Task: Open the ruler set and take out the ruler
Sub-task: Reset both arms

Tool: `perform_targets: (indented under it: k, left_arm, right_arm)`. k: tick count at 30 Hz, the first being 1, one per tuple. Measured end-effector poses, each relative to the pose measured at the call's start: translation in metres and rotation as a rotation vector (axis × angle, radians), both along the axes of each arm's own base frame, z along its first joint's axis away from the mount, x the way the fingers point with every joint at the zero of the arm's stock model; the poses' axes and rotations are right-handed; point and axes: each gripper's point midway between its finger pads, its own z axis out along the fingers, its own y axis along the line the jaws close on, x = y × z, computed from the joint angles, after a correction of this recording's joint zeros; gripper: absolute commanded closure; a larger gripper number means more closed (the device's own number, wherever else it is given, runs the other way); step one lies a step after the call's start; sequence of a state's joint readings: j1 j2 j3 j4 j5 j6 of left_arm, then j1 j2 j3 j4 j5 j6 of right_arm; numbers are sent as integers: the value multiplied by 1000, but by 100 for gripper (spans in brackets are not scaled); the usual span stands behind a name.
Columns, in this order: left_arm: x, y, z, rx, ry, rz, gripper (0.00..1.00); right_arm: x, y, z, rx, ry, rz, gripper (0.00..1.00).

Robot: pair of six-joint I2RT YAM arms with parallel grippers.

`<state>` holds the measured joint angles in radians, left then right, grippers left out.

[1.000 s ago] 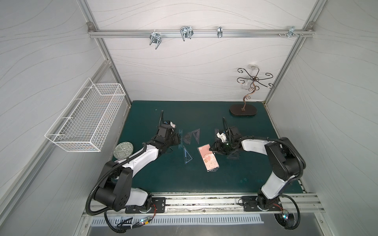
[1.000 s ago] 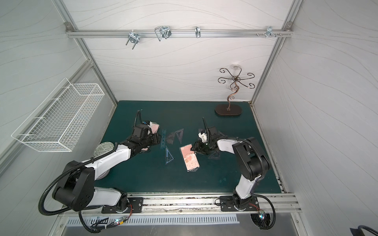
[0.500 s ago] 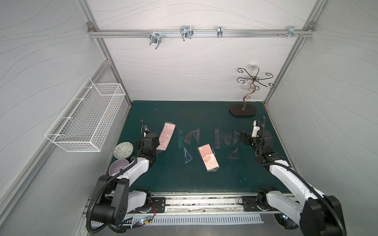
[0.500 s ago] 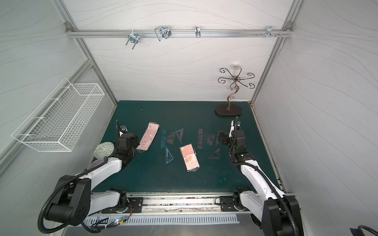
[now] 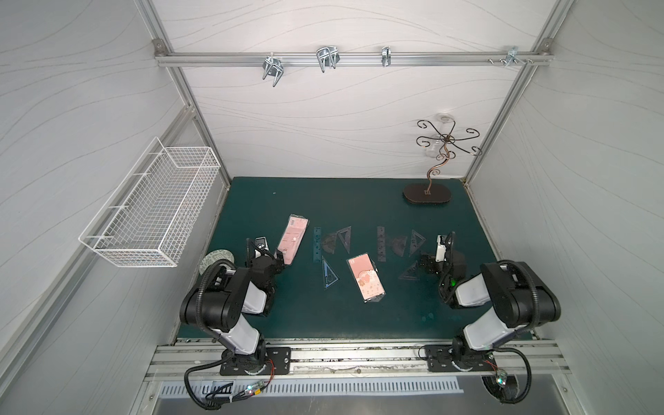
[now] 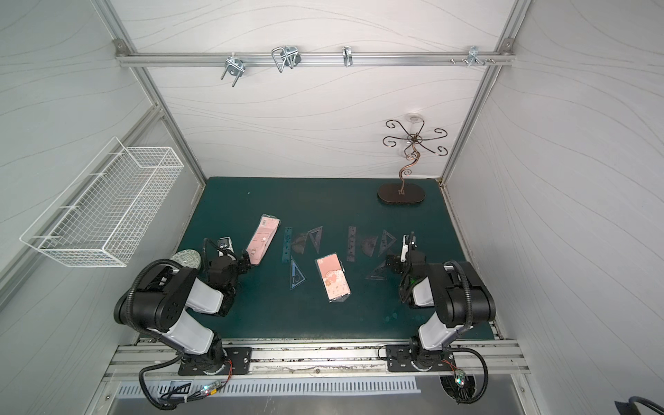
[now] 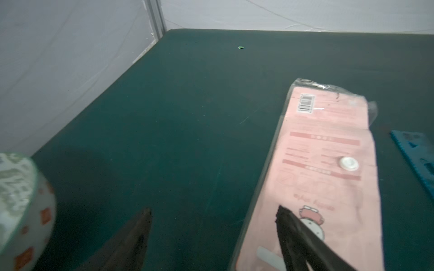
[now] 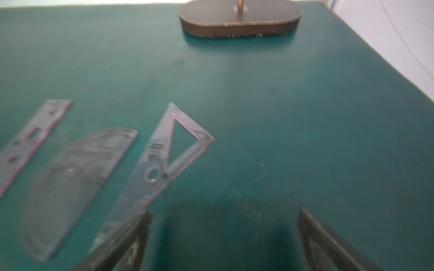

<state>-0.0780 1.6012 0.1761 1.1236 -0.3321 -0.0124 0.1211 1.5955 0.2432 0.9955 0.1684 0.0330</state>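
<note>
A long pink ruler set pouch with a white snap lies flat on the green mat. My left gripper is open at its near end, one finger over the pouch, nothing held. A second pink pouch lies mid-mat. A blue ruler, protractor and triangles lie beside it. A dark ruler, protractor and triangle lie farther right. My right gripper is open and empty beside that triangle.
A brown stand base with a curled metal tree stands at the back right. A white wire basket hangs on the left wall. A patterned round bowl sits by my left arm at the mat's left edge.
Both arms have pulled back from the middle toward the front and folded. Both grippers opened. The long pink pouch still lies in the same place on the mat.
</note>
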Motion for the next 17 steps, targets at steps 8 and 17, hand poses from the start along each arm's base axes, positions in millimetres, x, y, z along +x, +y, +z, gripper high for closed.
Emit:
perform_targets:
  k: [8,17]
  left_arm:
    - [50,28,50,-86,-83,71,1]
    - [42,24,28,-105,12,55,1]
  right_arm:
    - [44,-6,48,-6,-102,-58,1]
    - [38,-6,34,-21,-44,-59,1]
